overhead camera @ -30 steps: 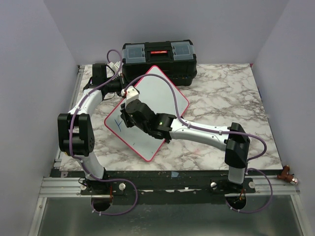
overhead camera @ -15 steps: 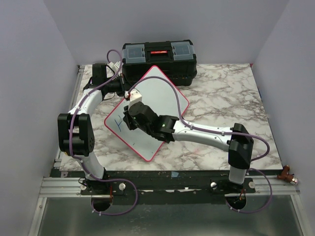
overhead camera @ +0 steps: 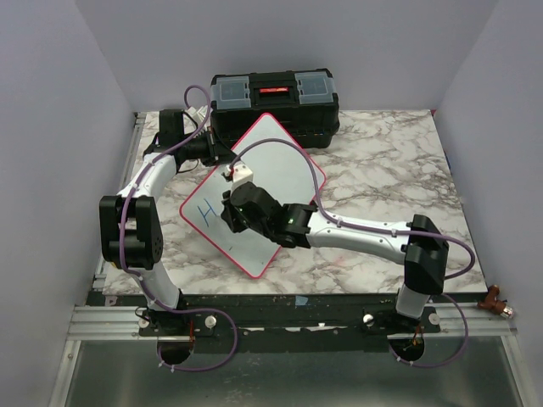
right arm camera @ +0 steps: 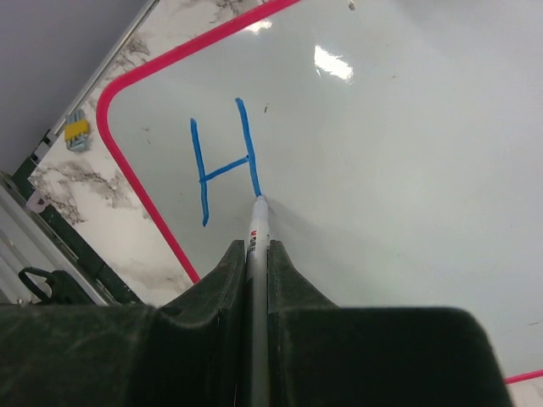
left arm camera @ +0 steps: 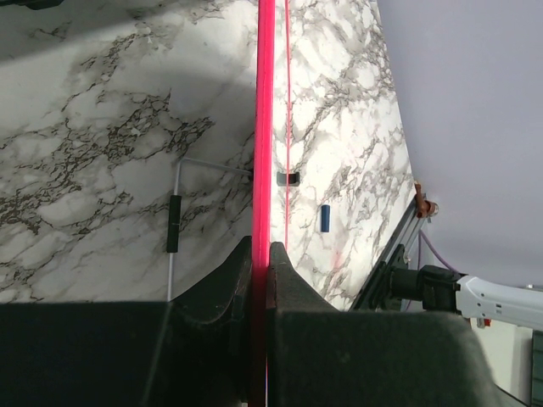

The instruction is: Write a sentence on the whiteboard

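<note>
The whiteboard (overhead camera: 276,161), white with a red-pink frame, lies as a diamond on the marble table and leans toward the toolbox. A blue "H" (overhead camera: 206,213) is written near its left corner, also in the right wrist view (right arm camera: 225,161). My left gripper (overhead camera: 216,154) is shut on the board's upper left edge; the frame (left arm camera: 264,127) runs between its jaws. My right gripper (overhead camera: 231,219) is shut on a grey marker (right arm camera: 257,246), whose tip touches the board at the foot of the H's right stroke.
A black toolbox (overhead camera: 273,102) with a red latch stands behind the board at the table's back. A small blue marker cap (left arm camera: 325,218) lies on the marble. Grey walls close in left, right and back.
My right gripper moved right and down with the marker, drawing the right stroke, so the earlier partial mark is now a full "H". The left gripper has not moved.
</note>
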Motion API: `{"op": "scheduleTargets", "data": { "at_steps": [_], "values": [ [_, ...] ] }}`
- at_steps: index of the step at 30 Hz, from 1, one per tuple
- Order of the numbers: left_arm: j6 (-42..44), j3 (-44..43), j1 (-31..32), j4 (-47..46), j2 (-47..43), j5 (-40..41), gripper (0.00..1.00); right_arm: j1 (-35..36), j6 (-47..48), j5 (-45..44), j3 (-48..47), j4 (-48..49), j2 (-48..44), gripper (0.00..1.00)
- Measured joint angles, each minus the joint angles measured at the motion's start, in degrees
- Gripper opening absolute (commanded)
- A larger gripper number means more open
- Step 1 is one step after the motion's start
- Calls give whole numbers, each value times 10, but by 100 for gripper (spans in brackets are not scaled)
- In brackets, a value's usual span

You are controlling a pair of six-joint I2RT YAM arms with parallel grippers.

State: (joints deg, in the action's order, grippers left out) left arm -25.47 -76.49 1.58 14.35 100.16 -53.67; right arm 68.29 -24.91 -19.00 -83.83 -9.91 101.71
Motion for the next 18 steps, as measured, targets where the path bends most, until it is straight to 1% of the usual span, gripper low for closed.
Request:
{"op": "scheduleTargets", "data": {
  "at_steps": [8,18],
  "values": [
    [0,0,0,0,-2,0,0,0,-4,-9,38,-5,-36,1],
    [0,0,1,1,-3,1,0,-7,10,-29,36,13,-46,1]
  ]
}}
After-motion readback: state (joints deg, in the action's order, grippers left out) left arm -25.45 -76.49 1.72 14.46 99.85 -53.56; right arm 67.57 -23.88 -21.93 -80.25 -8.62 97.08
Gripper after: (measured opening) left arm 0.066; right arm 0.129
